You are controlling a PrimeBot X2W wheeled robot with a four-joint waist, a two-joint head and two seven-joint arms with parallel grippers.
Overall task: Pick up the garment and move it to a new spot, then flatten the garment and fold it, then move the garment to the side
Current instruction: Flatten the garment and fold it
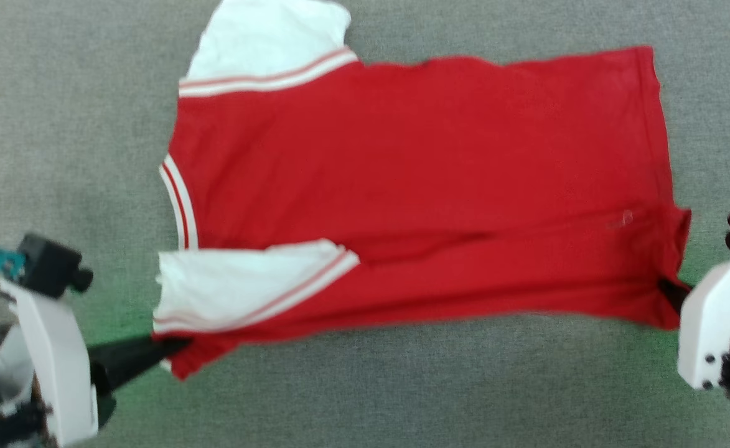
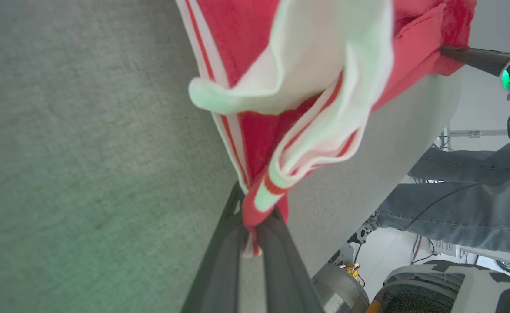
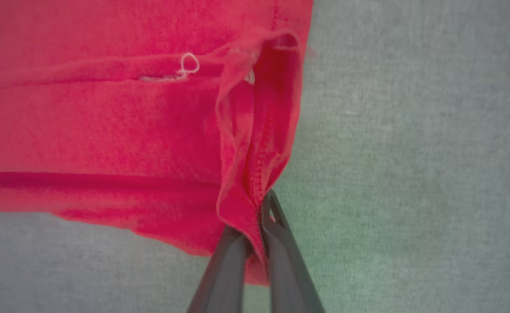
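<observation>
our left gripper [image 2: 251,226] clamps the shirt [image 1: 427,186] by its near shoulder; our right gripper [image 3: 255,221] clamps its hem corner.

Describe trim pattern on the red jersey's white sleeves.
Jersey sleeve trim: white, thin red stripes; clearest in head view.
</observation>
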